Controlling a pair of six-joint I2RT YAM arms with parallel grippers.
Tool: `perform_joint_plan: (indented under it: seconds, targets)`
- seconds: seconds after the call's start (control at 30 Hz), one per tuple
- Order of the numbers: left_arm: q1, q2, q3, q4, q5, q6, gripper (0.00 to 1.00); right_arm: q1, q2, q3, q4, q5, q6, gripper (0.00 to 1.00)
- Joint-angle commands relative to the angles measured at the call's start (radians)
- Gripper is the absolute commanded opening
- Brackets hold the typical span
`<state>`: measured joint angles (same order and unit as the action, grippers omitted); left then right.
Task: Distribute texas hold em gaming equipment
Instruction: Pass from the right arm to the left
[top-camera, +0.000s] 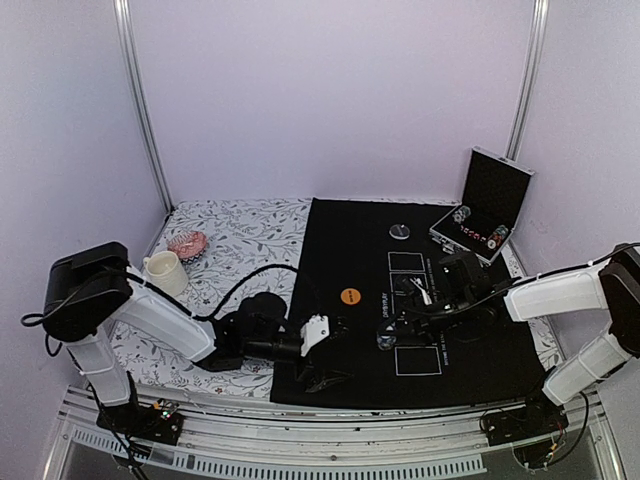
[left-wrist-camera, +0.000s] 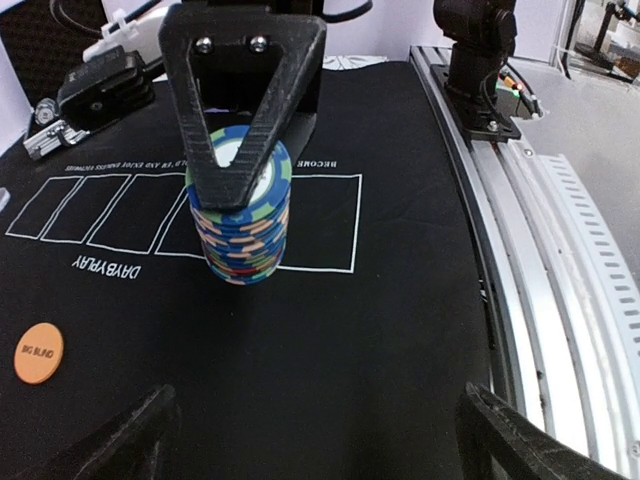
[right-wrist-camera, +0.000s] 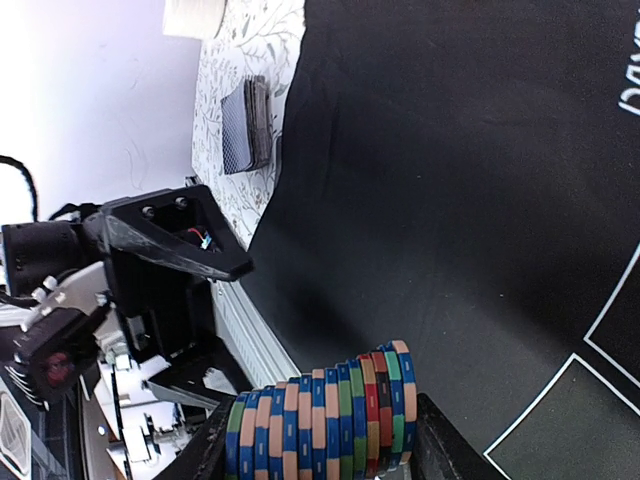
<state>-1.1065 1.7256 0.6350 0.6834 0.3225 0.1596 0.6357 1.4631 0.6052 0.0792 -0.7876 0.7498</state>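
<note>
Chip stack (left-wrist-camera: 240, 215): blue, green, peach and red striped chips, held upright in the air above the black mat (top-camera: 340, 250), toward the mat's near right part.
Right tool (right-wrist-camera: 322, 430): pinching the stack, one finger on its top end and one under its bottom end; in the left wrist view one triangular finger (left-wrist-camera: 240, 110) covers the stack's upper front.
Left tool (top-camera: 333, 352): spread wide, holding nothing, low over the mat's near left part, pointing at the stack, apart from it.

Orange disc (left-wrist-camera: 38, 352), lettered BIG BLIND: flat on the mat, left of the box row.
Silver disc (top-camera: 399, 232): flat on the mat, farther back, well apart from the stack.
Deck (right-wrist-camera: 245, 125): grey-blue backs, lying on the floral cloth (top-camera: 240, 240) just beside the mat's left edge.
Case (top-camera: 490, 195): at the mat's far right corner, lid upright, black lining; spare chips (top-camera: 497, 237) in its base.

Surface: the tabletop carries the white cloth with its grey leaf print; the mat lies over its middle and right. White cup (top-camera: 165, 272) and pink object (top-camera: 187, 244) stand near each other on the cloth at left. A metal rail (top-camera: 320, 445) runs along the near edge, with both arm bases.

Room: plain pale lilac walls (top-camera: 330, 90) on three sides, an aluminium post (top-camera: 140, 100) in each back corner.
</note>
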Motion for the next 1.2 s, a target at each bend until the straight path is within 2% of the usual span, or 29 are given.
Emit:
perform_joint_plan:
  seconds: [0.0,0.13,0.27,0.43,0.57,0.67,0.8,1.03,1.17]
  targets:
    - [-0.013,0.124,0.073,0.292,0.001,0.032,0.98,0.002,-0.013,-0.054,0.158,-0.012,0.077,0.02]
    - [-0.014,0.270,0.238,0.141,0.017,0.030,0.96,0.002,0.018,-0.090,0.170,0.009,0.070,0.02]
    - [-0.012,0.325,0.319,0.064,-0.017,0.067,0.92,0.001,0.038,-0.106,0.225,-0.019,0.082,0.02]
    - [-0.006,0.369,0.392,-0.107,0.118,0.180,0.92,-0.006,0.034,-0.112,0.219,-0.011,0.075,0.02]
    - [0.029,0.399,0.410,-0.099,0.196,0.142,0.81,-0.012,0.054,-0.131,0.238,-0.013,0.078,0.02]
    - [0.030,0.420,0.441,-0.113,0.210,0.159,0.68,-0.014,0.064,-0.123,0.240,-0.017,0.079,0.02]
    - [0.030,0.446,0.474,-0.133,0.162,0.164,0.67,-0.015,0.078,-0.109,0.241,-0.012,0.075,0.02]
    - [0.031,0.484,0.511,-0.171,0.146,0.200,0.58,-0.016,0.106,-0.102,0.247,-0.011,0.074,0.02]
    - [0.030,0.493,0.518,-0.199,0.151,0.222,0.48,-0.016,0.114,-0.103,0.252,-0.010,0.078,0.02]
